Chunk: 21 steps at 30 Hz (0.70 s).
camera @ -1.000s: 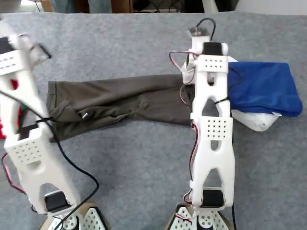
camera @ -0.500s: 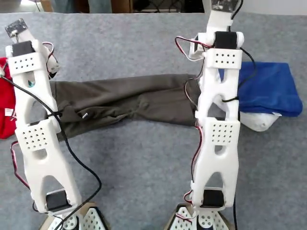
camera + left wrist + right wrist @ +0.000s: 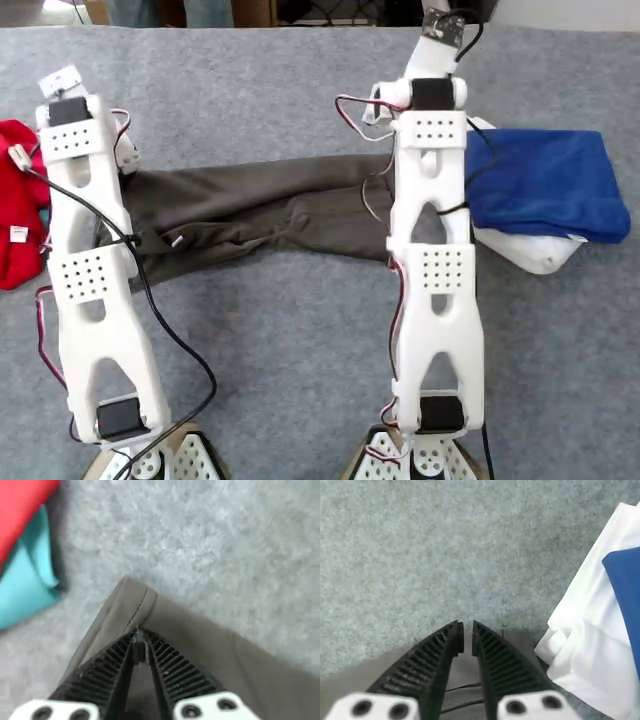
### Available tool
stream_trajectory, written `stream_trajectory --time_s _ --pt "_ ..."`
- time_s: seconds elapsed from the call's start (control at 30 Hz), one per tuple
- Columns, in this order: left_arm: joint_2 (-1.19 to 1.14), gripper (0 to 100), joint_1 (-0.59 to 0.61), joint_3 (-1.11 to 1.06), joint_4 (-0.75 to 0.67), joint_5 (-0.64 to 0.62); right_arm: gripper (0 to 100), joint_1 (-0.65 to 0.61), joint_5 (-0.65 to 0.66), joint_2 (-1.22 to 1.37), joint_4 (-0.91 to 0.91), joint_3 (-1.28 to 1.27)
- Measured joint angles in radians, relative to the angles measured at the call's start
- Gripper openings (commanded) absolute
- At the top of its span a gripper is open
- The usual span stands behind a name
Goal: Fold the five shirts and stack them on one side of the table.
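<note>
An olive shirt [image 3: 250, 215] lies spread in a long band across the middle of the grey table. My left arm [image 3: 75, 150] stretches over its left end. In the left wrist view my left gripper [image 3: 139, 642] is shut, pinching the olive shirt [image 3: 210, 645] just behind a folded corner. My right arm [image 3: 430, 130] covers the shirt's right end. My right gripper [image 3: 468, 630] has its fingers drawn to a narrow slit above the edge of the olive shirt [image 3: 512, 637]. A folded blue shirt [image 3: 545, 185] lies on a white shirt [image 3: 535, 250] at the right.
A red shirt [image 3: 20, 230] is bunched at the table's left edge, with teal fabric [image 3: 25, 580] beside it in the left wrist view. The white shirt [image 3: 590, 630] lies close beside my right gripper. Bare grey table [image 3: 270, 360] stretches between the arms' bases.
The right arm has swung toward the table's far side. The left arm came in from the left edge onto the olive shirt's left end, uncovering the red shirt. The olive shirt has barely shifted.
</note>
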<state>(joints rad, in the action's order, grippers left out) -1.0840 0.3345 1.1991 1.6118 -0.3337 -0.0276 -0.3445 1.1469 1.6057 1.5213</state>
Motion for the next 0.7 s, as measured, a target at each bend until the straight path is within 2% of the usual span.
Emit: stream_trajectory --time_s 0.13,0.47,0.6,0.7 --pt "-0.041 3 0.005 0.000 -0.077 0.000 4.2 0.002 0.037 0.063 0.021 0.098" --pt "-0.051 3 0.044 0.000 -0.198 -0.002 4.2 -0.012 0.069 0.078 0.023 0.103" --pt "-0.052 3 0.044 0.031 -0.183 -0.002 4.2 -0.029 0.069 0.078 0.023 0.103" --pt "-0.052 3 0.044 0.150 -0.081 -0.002 4.2 -0.029 0.069 0.078 0.026 0.103"
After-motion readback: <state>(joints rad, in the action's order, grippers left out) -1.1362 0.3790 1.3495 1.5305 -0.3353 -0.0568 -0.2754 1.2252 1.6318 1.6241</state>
